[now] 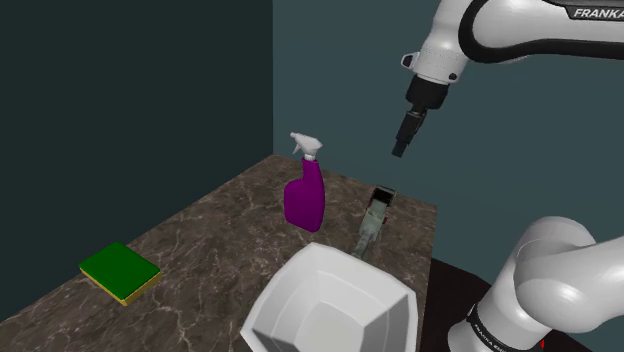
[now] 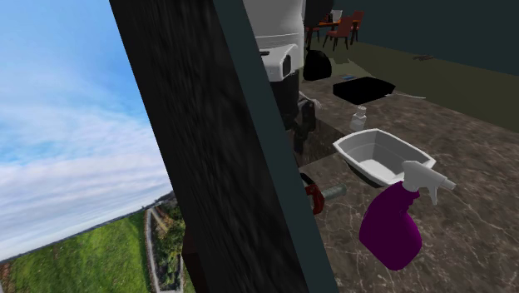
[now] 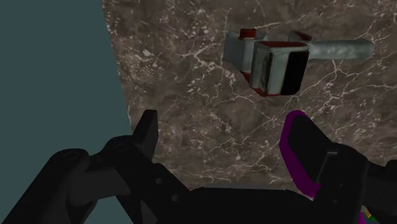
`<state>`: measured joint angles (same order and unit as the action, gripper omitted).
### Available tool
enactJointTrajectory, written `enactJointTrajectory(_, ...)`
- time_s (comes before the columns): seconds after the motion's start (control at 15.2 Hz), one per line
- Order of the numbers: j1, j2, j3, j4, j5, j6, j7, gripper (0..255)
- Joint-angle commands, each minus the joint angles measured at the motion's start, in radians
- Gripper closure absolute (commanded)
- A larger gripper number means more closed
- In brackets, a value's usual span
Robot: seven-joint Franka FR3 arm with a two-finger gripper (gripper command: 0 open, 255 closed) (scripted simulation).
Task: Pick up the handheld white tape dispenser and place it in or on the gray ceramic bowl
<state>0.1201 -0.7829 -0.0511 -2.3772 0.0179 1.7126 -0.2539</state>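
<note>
My gripper (image 1: pixel 402 146) raised above the counter (image 1: pixel 200 240), fingers (image 3: pixel 149 135) spread wide, grasping nothing, touching nothing, dispenser (image 3: pixel 273 60) lying flat on counter beneath, beside purple bottle (image 1: pixel 305 195), near bowl (image 1: pixel 300 268).

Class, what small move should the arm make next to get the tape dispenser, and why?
Probably lower the open gripper toward the tape dispenser: it hangs high above the marbled counter, fingers apart and empty, while the dispenser lies untouched beside the purple spray bottle, outside the white bowl.
</note>
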Motion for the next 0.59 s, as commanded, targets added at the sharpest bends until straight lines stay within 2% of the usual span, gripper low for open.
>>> enactJointTrajectory(0.0, 0.038, 0.005, 0.014, -0.038, 0.024, 0.034, -0.031, 0)
enactJointTrajectory(0.33, 0.123, 0.035, 0.034, -0.114, 0.072, 0.114, -0.114, 0)
enactJointTrajectory(0.53, 0.124, 0.038, 0.037, -0.152, 0.075, 0.156, -0.115, 0)
